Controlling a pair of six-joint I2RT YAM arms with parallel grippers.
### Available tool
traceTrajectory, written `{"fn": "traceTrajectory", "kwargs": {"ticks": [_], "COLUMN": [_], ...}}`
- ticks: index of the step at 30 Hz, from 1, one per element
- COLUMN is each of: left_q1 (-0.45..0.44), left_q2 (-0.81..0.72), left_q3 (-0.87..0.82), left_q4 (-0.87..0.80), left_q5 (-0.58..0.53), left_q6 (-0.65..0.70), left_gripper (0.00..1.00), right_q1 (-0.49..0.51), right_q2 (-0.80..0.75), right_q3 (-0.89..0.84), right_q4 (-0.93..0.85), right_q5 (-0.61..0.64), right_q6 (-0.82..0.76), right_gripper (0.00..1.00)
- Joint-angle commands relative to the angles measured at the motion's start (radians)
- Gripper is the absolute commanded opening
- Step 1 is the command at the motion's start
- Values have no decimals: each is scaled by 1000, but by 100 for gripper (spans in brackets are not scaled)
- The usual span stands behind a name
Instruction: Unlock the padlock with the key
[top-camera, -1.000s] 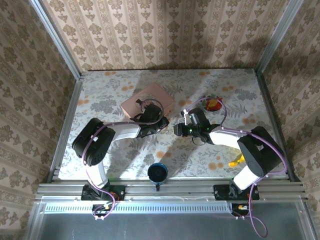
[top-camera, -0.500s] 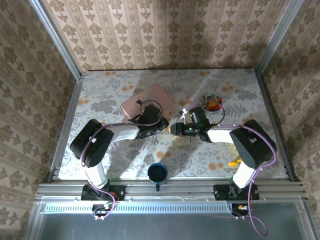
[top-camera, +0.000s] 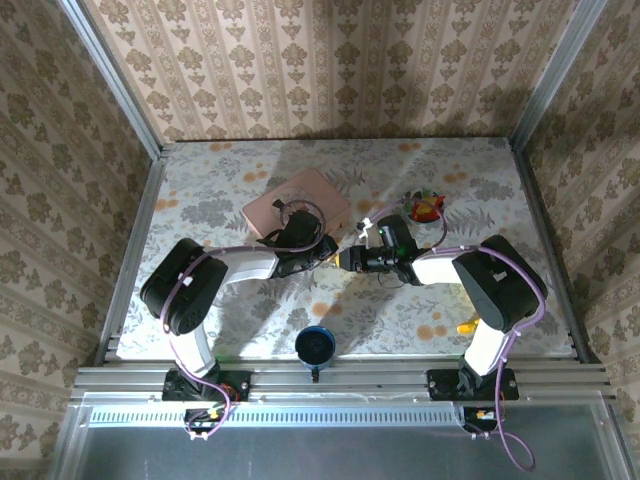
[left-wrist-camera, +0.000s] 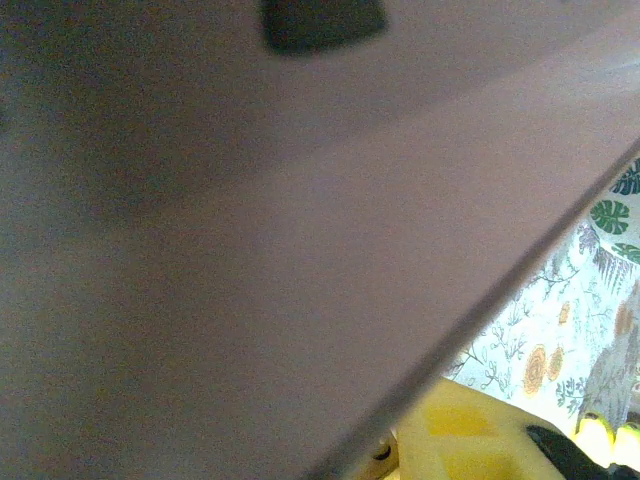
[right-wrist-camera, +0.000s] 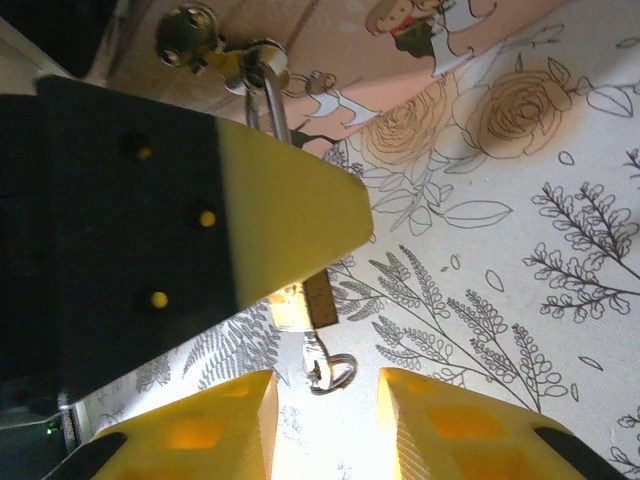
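The padlock (right-wrist-camera: 295, 303) was found hanging from a brass hasp (right-wrist-camera: 200, 40) on the 5 o'clock side of the pink box (top-camera: 300, 198), which lay toward 11 o'clock on the flowered table (top-camera: 470, 180). In the right wrist view its silvery shackle was seen threaded through the hasp at 12 o'clock. Most of the brown body was hidden behind a yellow-tipped finger (right-wrist-camera: 290, 220) of the left gripper (top-camera: 322, 250). That finger was laid across the lock, but whether the body was actually clamped could not be told, as the opposite finger was concealed. A small key ring (right-wrist-camera: 332, 372) dangled at 6 o'clock of the lock, apparently from a key seated in it. The right gripper (right-wrist-camera: 328, 405) was held with its jaws parted, the ring framed between them and touched by neither.

The lock was judged light, rigid and smooth, and free to swing on its shackle, so it would best be steadied by the flat sides of its body. The key was judged thin and slippery. Its head, not the loose ring, should be pinched flat so that a twist can be passed on.
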Motion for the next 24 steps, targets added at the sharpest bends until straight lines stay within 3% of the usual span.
{"fn": "traceTrajectory", "kwargs": {"ticks": [1,11,14,16,18,22,24], "left_q1": [1,5,4,6,6,7,5], "left_q2": [-17,-4,-4,-5,-8,-16,-19], "left_q3": [-8,-2,-3,-11,-37,-102,-120], "left_q4": [14,25,29,43,103,242,283], "left_q5": [54,67,70,70,69,55,40], "left_q6": [-30,-34,-34,-37,-45,-46,-38], "left_gripper": [0,0,0,0,13,52,59], "right_q1": [8,20,20,20,20,20,20], "right_q2": [27,58,70,77,80,84,87], "right_q3": [30,50,53,51,46,39,39], "right_q4": [27,64,91,115,142,189,206], "right_q5": [-29,-40,-48,-52,-58,-72,-79], "right_q6": [13,31,48,61,76,115,131], "right_gripper": [32,30,21,9,0,0,0]}}
